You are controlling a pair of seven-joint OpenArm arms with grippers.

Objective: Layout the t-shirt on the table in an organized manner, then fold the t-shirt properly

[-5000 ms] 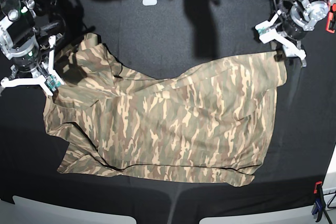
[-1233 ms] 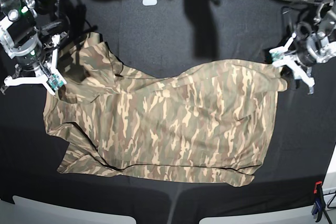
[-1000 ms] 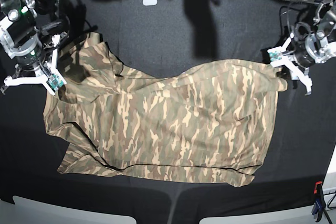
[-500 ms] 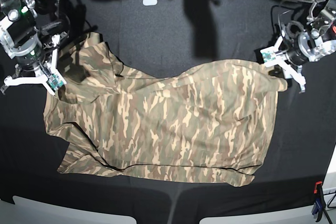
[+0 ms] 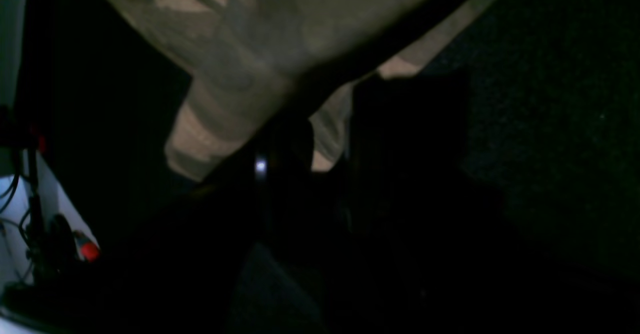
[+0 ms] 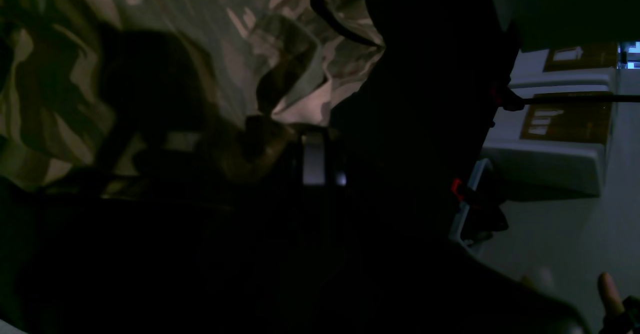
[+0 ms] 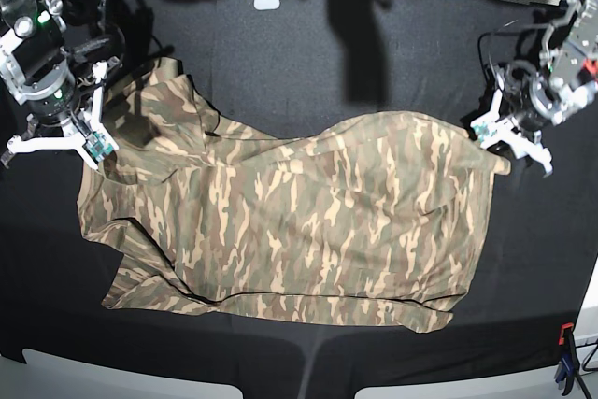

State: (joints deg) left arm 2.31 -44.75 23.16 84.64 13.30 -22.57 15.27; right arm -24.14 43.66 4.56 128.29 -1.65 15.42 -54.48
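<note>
My right pincer (image 7: 79, 142) sits fully closed at the sleeve-side edge of the t-shirt (image 7: 290, 221); whether cloth is caught in it, I cannot tell. My left pincer (image 7: 509, 140) rests at the opposite upper corner of the fabric, its jaws too dark to judge. The shirt lies spread and wrinkled across the middle of the black table (image 7: 308, 44).

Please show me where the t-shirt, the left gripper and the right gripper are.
t-shirt (image 7: 299, 221): base view, middle of the fabric.
left gripper (image 7: 509, 142): base view, between the white fingertips.
right gripper (image 7: 58, 144): base view, between the white fingertips.
</note>
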